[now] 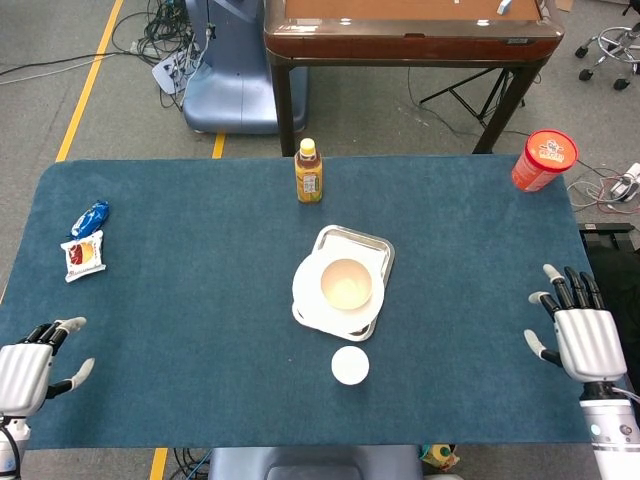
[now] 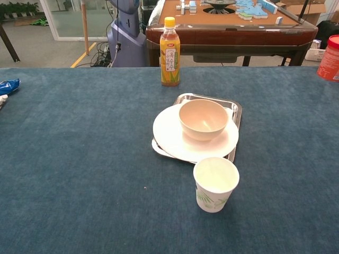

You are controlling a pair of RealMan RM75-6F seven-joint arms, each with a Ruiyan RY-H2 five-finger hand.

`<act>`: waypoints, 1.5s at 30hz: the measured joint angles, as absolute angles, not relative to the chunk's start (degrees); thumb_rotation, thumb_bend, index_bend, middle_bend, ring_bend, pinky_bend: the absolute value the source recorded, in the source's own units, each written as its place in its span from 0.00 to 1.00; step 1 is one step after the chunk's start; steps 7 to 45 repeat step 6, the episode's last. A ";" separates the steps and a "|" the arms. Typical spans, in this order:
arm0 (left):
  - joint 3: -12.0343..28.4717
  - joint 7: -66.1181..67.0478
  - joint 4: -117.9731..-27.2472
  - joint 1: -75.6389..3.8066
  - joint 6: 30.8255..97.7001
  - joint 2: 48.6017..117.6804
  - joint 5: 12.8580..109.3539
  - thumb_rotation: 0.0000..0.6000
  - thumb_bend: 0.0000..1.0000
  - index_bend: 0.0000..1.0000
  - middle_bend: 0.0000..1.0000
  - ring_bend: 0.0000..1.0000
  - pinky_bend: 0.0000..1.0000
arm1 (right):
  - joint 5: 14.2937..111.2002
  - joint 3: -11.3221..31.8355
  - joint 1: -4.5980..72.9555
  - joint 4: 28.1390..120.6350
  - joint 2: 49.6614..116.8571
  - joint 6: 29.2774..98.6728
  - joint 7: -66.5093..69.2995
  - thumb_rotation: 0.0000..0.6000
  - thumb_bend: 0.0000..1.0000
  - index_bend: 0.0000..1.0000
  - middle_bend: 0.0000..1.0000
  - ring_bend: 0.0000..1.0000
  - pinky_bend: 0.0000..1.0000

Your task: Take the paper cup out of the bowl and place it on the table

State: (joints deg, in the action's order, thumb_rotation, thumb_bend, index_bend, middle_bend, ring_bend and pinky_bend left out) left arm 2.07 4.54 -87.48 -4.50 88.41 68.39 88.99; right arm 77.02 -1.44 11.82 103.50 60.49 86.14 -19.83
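The white paper cup (image 1: 350,365) (image 2: 215,184) stands upright on the blue table cloth, just in front of the plate. The cream bowl (image 1: 346,284) (image 2: 204,119) sits empty on a white plate (image 2: 169,135), which lies on a metal tray (image 2: 233,108). My right hand (image 1: 577,336) is far out at the table's right edge, fingers spread, holding nothing. At the front left corner my left hand (image 1: 28,368) also holds nothing, fingers apart. The chest view shows neither hand.
An orange drink bottle (image 1: 308,171) (image 2: 169,52) stands behind the tray. A red canister (image 1: 543,160) (image 2: 330,58) is at the far right corner. Snack packets (image 1: 85,243) lie at the left. A wooden table (image 1: 400,30) stands beyond the far edge.
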 measured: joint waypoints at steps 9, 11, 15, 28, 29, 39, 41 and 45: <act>2.10 4.63 -87.76 -4.62 88.46 68.44 89.14 1.00 0.24 0.29 0.37 0.34 0.59 | 76.82 -0.67 11.41 102.99 59.69 83.44 -17.46 1.00 0.35 0.37 0.11 0.00 0.00; 2.10 4.63 -87.76 -4.62 88.46 68.44 89.14 1.00 0.24 0.29 0.37 0.34 0.59 | 76.82 -0.67 11.41 102.99 59.69 83.44 -17.46 1.00 0.35 0.37 0.11 0.00 0.00; 2.10 4.63 -87.76 -4.62 88.46 68.44 89.14 1.00 0.24 0.29 0.37 0.34 0.59 | 76.82 -0.67 11.41 102.99 59.69 83.44 -17.46 1.00 0.35 0.37 0.11 0.00 0.00; 2.10 4.63 -87.76 -4.62 88.46 68.44 89.14 1.00 0.24 0.29 0.37 0.34 0.59 | 76.82 -0.67 11.41 102.99 59.69 83.44 -17.46 1.00 0.35 0.37 0.11 0.00 0.00; 2.10 4.63 -87.76 -4.62 88.46 68.44 89.14 1.00 0.24 0.29 0.37 0.34 0.59 | 76.82 -0.67 11.41 102.99 59.69 83.44 -17.46 1.00 0.35 0.37 0.11 0.00 0.00; 2.10 4.63 -87.76 -4.62 88.46 68.44 89.14 1.00 0.24 0.29 0.37 0.34 0.59 | 76.82 -0.67 11.41 102.99 59.69 83.44 -17.46 1.00 0.35 0.37 0.11 0.00 0.00; 2.10 4.63 -87.76 -4.62 88.46 68.44 89.14 1.00 0.24 0.29 0.37 0.34 0.59 | 76.82 -0.67 11.41 102.99 59.69 83.44 -17.46 1.00 0.35 0.37 0.11 0.00 0.00; 2.10 4.63 -87.76 -4.62 88.46 68.44 89.14 1.00 0.24 0.29 0.37 0.34 0.59 | 76.82 -0.67 11.41 102.99 59.69 83.44 -17.46 1.00 0.35 0.37 0.11 0.00 0.00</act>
